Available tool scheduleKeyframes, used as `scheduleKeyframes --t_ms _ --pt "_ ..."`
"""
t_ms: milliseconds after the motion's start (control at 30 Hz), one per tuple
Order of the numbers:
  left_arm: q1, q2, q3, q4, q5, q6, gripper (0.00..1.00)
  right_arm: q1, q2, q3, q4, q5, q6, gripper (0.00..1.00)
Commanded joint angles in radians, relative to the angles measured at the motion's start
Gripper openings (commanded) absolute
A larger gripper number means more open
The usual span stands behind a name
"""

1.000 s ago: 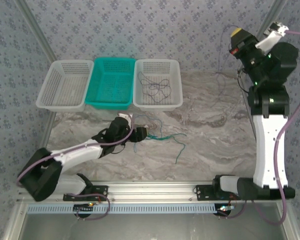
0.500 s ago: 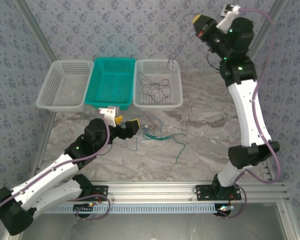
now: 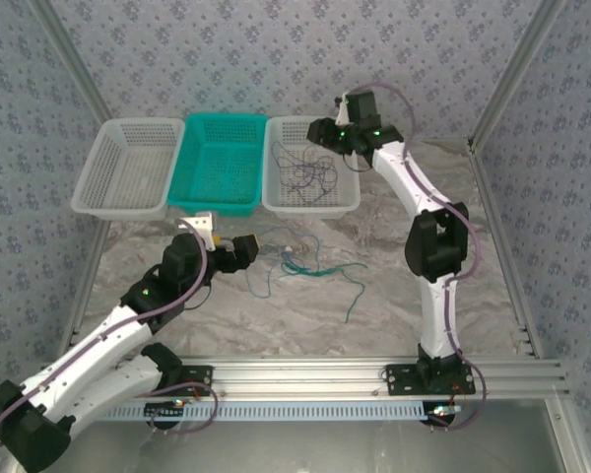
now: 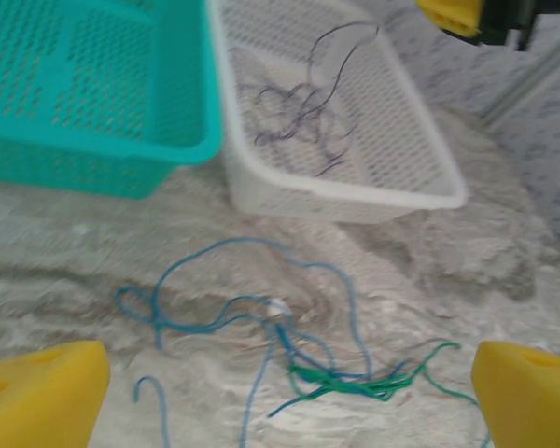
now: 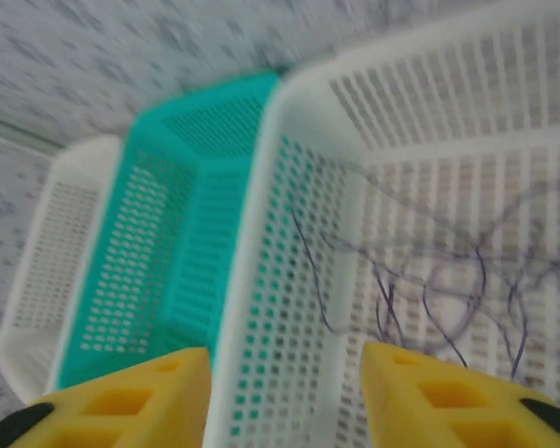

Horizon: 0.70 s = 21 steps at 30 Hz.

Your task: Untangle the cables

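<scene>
Marbled surface (image 3: 424, 286) carries the blue and green cables (image 4: 282, 329), knotted, just in front of the white basket (image 4: 355, 191); dark cables (image 4: 294, 126) lie inside it. Right gripper (image 5: 285, 373) hovers spread over that basket, left gripper (image 4: 285, 392) spread before the knot. Better to pinch one blue loose end, clear of green.

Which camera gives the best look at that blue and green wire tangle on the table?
The left wrist view: the tangle lies close, blue loops and green knot distinct. The top view shows it small and faint. The right wrist camera faces the white basket.
</scene>
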Motion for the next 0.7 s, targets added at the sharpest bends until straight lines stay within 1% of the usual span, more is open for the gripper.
scheduleKeyframes --t_ms 0,100,200,300,367,467,567,633,667 --pt "0.048 0.057 0.056 -0.087 0.057 -0.083 0.99 0.016 -0.083 0.030 -0.038 0.037 -0.089 0.62" --pt "0.089 0.130 0.075 -0.121 0.079 -0.146 0.99 0.015 -0.146 0.040 -0.056 0.047 -0.128 0.71" --pt "0.119 0.208 0.085 -0.116 0.129 -0.190 0.99 0.019 -0.242 0.025 -0.072 0.040 -0.180 0.73" --pt "0.129 0.283 0.090 -0.099 0.169 -0.250 0.98 0.030 -0.370 -0.059 -0.051 0.015 -0.212 0.73" --pt "0.130 0.341 0.098 -0.100 0.190 -0.295 0.95 0.049 -0.492 -0.179 0.010 0.022 -0.217 0.73" --pt "0.112 0.463 0.129 -0.132 0.211 -0.332 0.89 0.091 -0.689 -0.441 0.139 0.091 -0.196 0.73" --pt "0.056 0.550 0.162 -0.147 0.198 -0.346 0.86 0.137 -0.884 -0.695 0.251 0.187 -0.173 0.73" --pt "0.015 0.589 0.166 -0.140 0.178 -0.376 0.84 0.163 -0.990 -0.835 0.295 0.234 -0.162 0.78" --pt "0.001 0.608 0.170 -0.154 0.166 -0.394 0.82 0.172 -1.023 -0.879 0.304 0.238 -0.162 0.78"
